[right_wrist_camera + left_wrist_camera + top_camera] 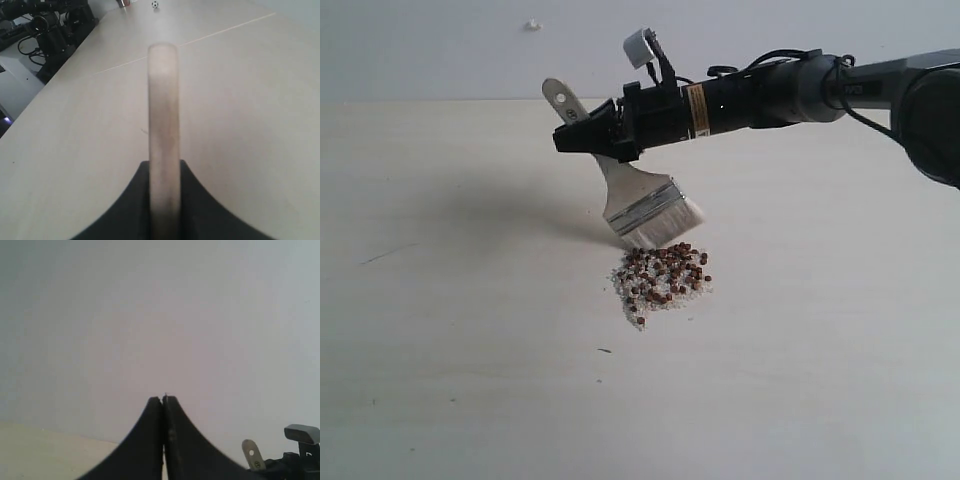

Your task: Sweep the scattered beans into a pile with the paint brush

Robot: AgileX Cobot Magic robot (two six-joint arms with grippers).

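Observation:
The reddish-brown beans (663, 275) lie heaped with whitish crumbs in a small pile on the pale table (470, 330), just in front of the brush head. The paint brush (650, 212) slants down from upper left, its whitish bristles (672, 229) touching the pile's far edge. My right gripper (592, 135) is shut on the cream handle; in the right wrist view the handle (163, 125) runs edge-on between the black fingers (131, 200). My left gripper (163, 399) is shut, empty, pointing at a grey wall; the handle's holed end (251, 455) shows at the frame's lower right.
A small white object (533, 24) sits on the wall behind the table. The right wrist view shows dark equipment (45, 30) past the table's edge and a small ball-like thing (155, 4) at the far end. A tiny dark speck (605, 351) lies in front of the pile.

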